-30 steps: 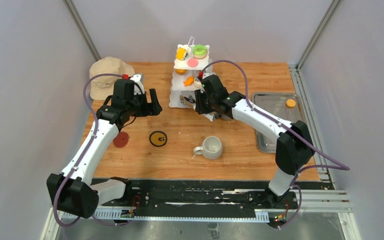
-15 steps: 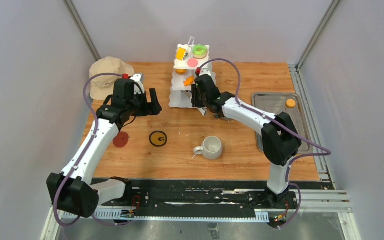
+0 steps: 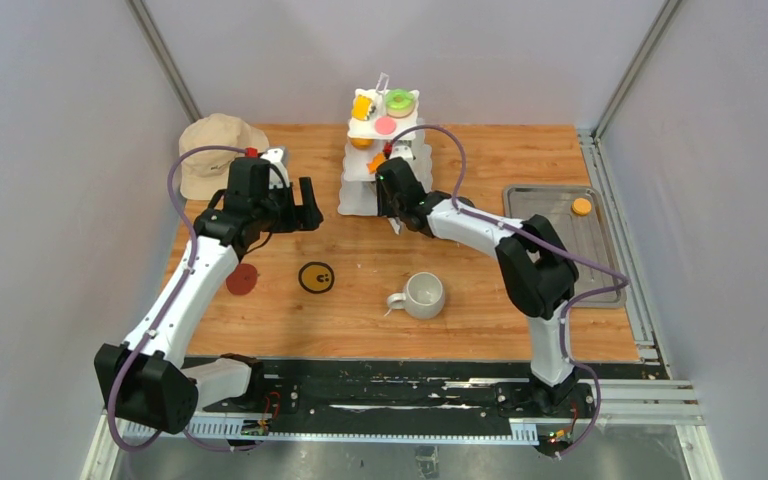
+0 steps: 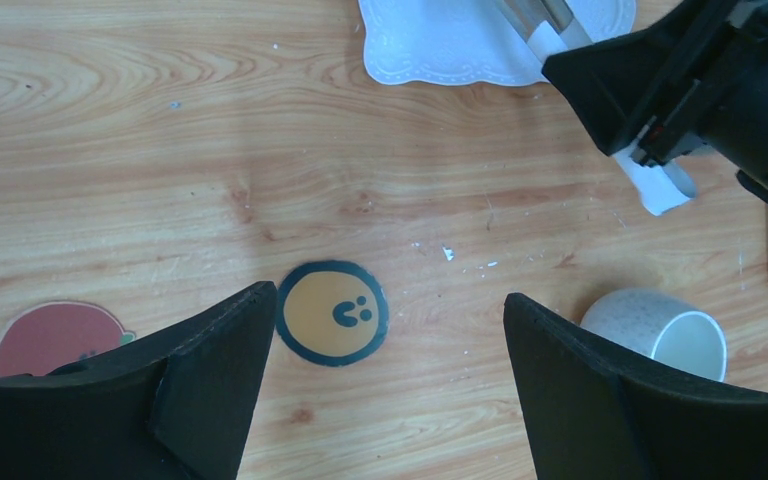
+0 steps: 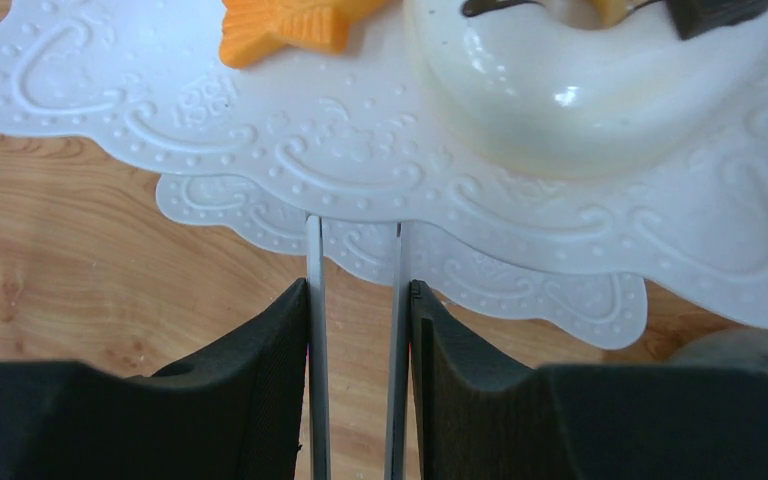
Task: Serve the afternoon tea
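The white three-tier stand (image 3: 358, 198) stands at the back centre of the table. Its top tier carries a green-pink donut (image 3: 398, 101), a yellow piece (image 3: 363, 106) and a pink piece (image 3: 386, 125). The middle tier (image 5: 260, 150) holds an orange star pastry (image 5: 285, 25) and a white glazed donut (image 5: 580, 90). My right gripper (image 3: 388, 192) (image 5: 358, 290) is shut on metal tongs (image 5: 315, 300), whose blades run in under the middle tier; their tips are hidden. A grey mug (image 3: 423, 294) stands upright near the front. My left gripper (image 3: 310, 207) (image 4: 390, 310) hangs open over bare wood, holding nothing.
A beige hat (image 3: 215, 145) lies at the back left. A steel tray (image 3: 560, 240) at the right holds one orange piece (image 3: 582, 207). A yellow round sticker (image 3: 316, 277) (image 4: 332, 314) and a red one (image 3: 242, 279) mark the table.
My right arm has swung left and pushed the tongs closer in to the stand. The left arm and the mug have not moved.
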Robot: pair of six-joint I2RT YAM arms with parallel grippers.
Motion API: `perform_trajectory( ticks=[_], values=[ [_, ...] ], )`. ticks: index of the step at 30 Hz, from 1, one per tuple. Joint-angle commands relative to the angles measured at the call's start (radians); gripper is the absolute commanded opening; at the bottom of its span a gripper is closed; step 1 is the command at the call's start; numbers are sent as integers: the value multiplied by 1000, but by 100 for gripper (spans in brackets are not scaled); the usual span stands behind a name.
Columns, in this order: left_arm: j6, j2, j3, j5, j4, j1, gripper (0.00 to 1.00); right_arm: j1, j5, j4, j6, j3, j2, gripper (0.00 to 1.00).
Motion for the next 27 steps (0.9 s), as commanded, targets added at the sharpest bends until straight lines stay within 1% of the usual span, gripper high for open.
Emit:
perform_trajectory(
  ticks=[1,3,5,9,13,18,24,27],
  values=[
    [16,3,34,-12,-9,2,88,27,77,56,14,78,51,28],
    [18,2,36,-15,-15,3,88,29,83,44,20,79,54,37],
    [23,-3,37,-19,-24,2,88,35,83,47,19,64,43,42],
    [22,-18,25,-30,-22,3,88,39,66,48,7,48,10,45],
    [17,-21,18,-20,-18,3,88,43,41,45,0,28,-36,46],
    [16,-29,16,-16,-17,2,88,45,0,6,14,-14,-111,45],
    [12,-39,10,-11,-17,3,88,45,-112,-54,51,-109,-227,35],
    [7,-45,2,-8,-12,3,88,45,-121,-121,63,-152,-309,28]
  ],
)
